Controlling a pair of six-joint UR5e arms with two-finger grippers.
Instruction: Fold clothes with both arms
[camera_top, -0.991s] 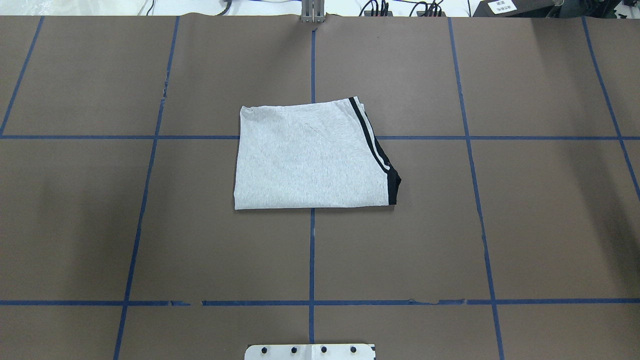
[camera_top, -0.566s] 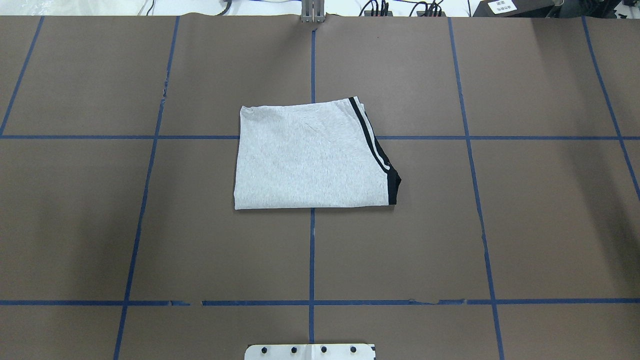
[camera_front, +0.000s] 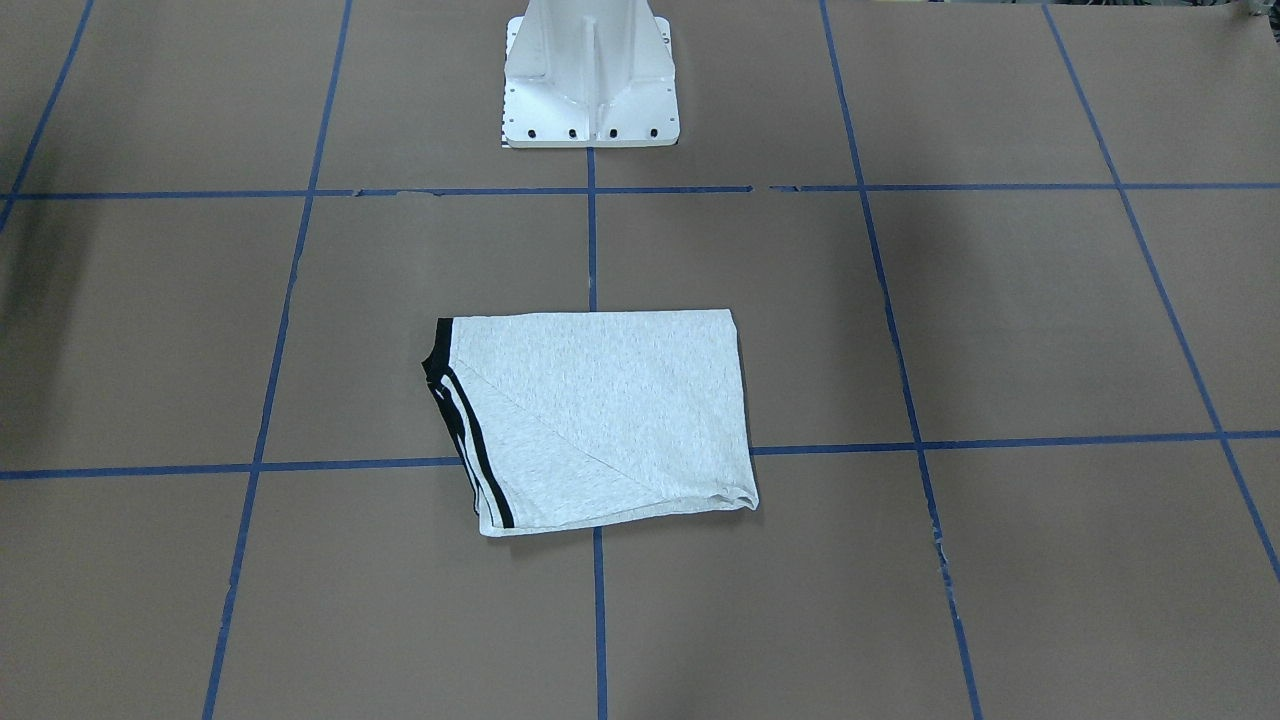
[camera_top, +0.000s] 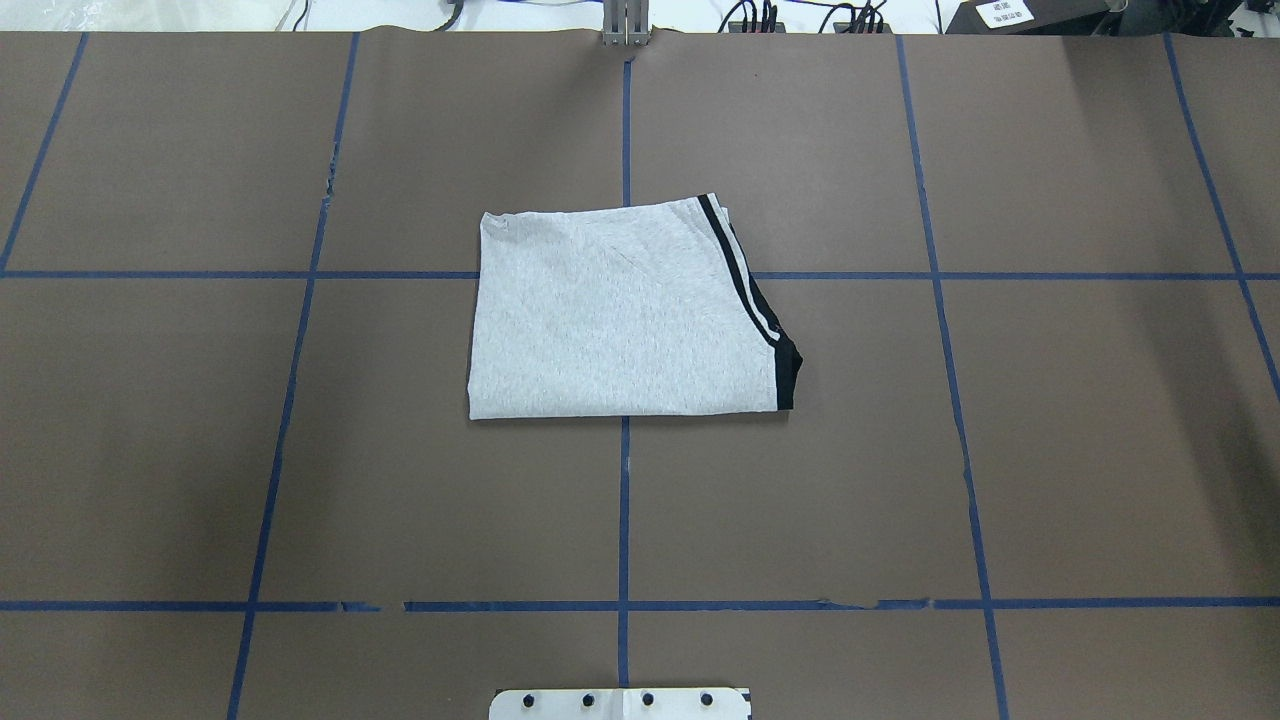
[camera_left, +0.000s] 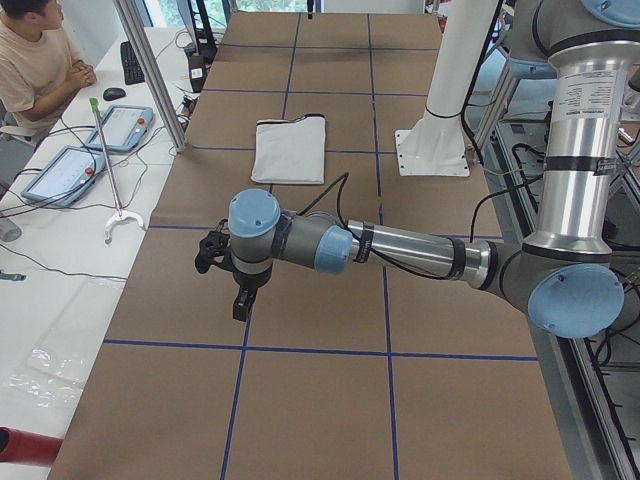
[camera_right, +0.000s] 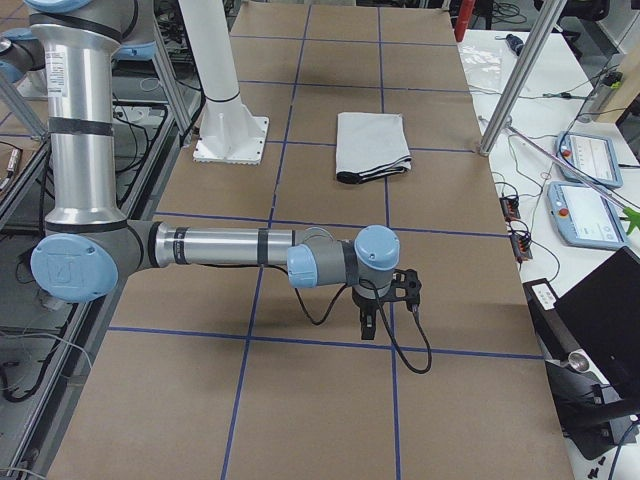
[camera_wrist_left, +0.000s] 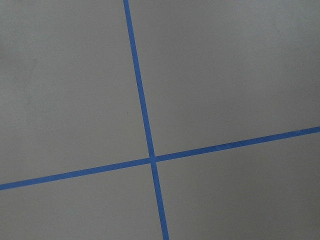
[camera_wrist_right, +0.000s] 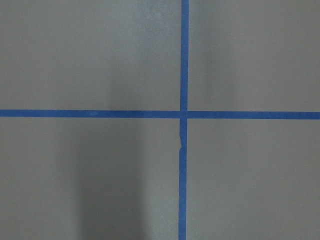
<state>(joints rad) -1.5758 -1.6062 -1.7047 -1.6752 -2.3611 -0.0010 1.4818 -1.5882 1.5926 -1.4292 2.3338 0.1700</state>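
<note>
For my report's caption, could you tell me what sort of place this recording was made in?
Most likely a robotics lab test bench: a left arm and a right arm stand at a paper-covered table gridded with blue tape, with control tablets on a side desk.

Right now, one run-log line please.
grey T-shirt: folded, flat on table | left gripper: away from shirt, state unclear | right gripper: away from shirt, state unclear | contact: none
</note>
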